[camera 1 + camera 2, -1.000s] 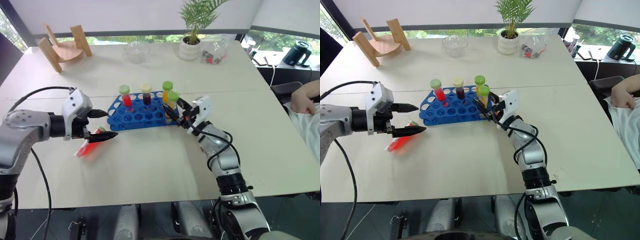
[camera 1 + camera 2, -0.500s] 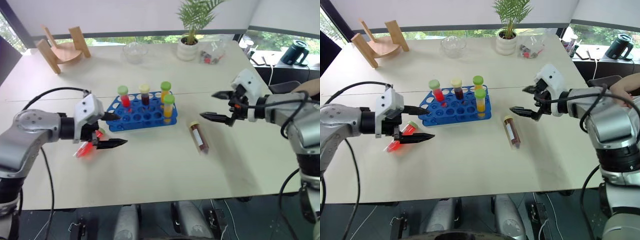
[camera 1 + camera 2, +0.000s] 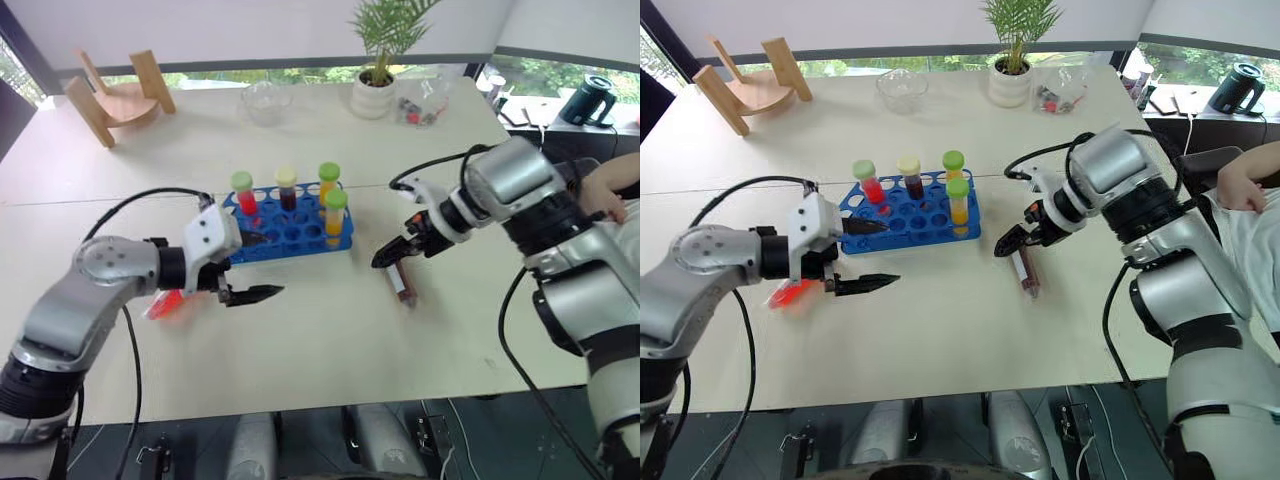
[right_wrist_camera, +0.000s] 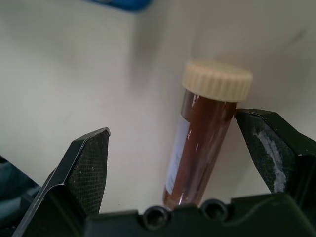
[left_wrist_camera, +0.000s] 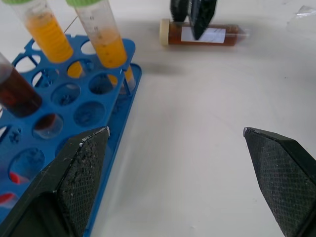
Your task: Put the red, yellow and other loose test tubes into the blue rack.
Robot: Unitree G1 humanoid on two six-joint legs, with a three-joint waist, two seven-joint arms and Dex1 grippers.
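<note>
The blue rack (image 3: 290, 226) stands mid-table holding a red tube (image 3: 243, 192), a brown one (image 3: 287, 186) and two yellow-orange tubes (image 3: 335, 210) with green caps. A loose brown tube (image 3: 402, 284) with a cream cap lies on the table to the rack's right. My right gripper (image 3: 392, 258) points down over it, open, and the tube (image 4: 202, 133) lies between its fingers (image 4: 84, 168), close to one of them. A loose red tube (image 3: 165, 303) lies left of the rack, behind my left gripper (image 3: 268, 265), which hovers open and empty at the rack's front edge.
At the table's far side stand a potted plant (image 3: 378, 90), a glass bowl (image 3: 266, 102) and a wooden stand (image 3: 112, 95). A person's arm (image 3: 610, 195) rests at the right edge. Bare table lies in front of the rack.
My right gripper left the rack's right end, swung out to the right, then came back and tipped down over the brown tube. My left gripper slid right along the rack's front.
</note>
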